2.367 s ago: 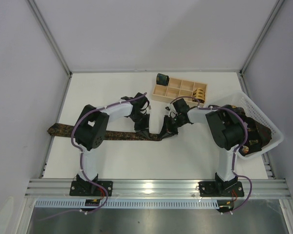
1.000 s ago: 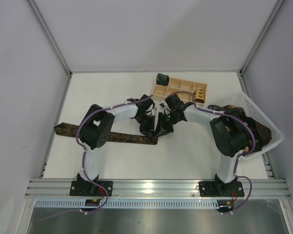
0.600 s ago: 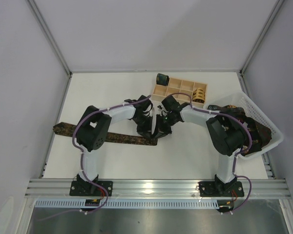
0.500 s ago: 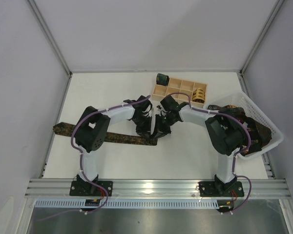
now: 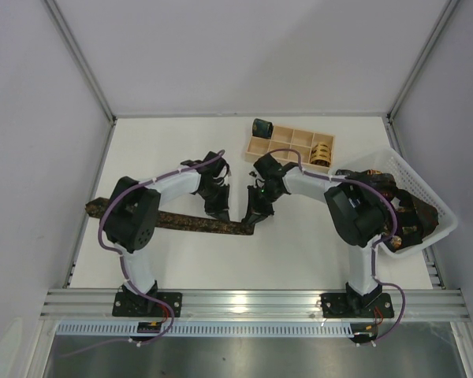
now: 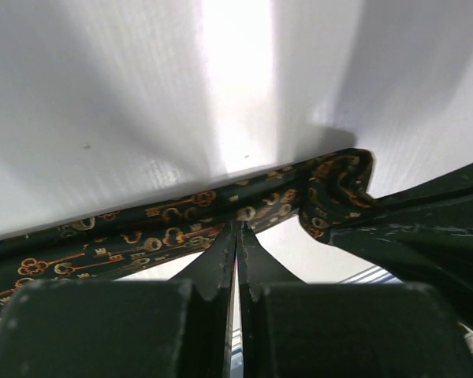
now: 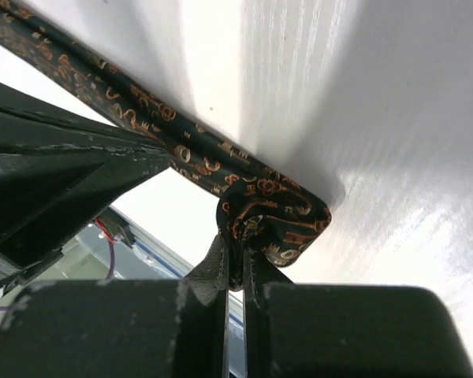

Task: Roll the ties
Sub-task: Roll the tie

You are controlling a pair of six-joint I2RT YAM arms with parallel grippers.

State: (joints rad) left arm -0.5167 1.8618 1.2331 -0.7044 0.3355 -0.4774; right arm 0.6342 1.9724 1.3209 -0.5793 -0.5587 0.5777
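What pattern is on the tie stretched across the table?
The tie is dark with small gold-orange key motifs, clearest in the left wrist view.

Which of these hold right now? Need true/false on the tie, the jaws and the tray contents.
1. The right jaws pinch the folded end of the key-patterned tie. True.
2. That tie is fully coiled. False: only its end is folded over; the rest lies flat across the table.
3. The tan-gold rolled tie sits in the wooden tray. True.
4. The dark green rolled tie sits in the white mesh basket. False: it stands at the tray's far left corner.
5. The left jaws are wide open. False: they are shut, tips at the tie's edge.
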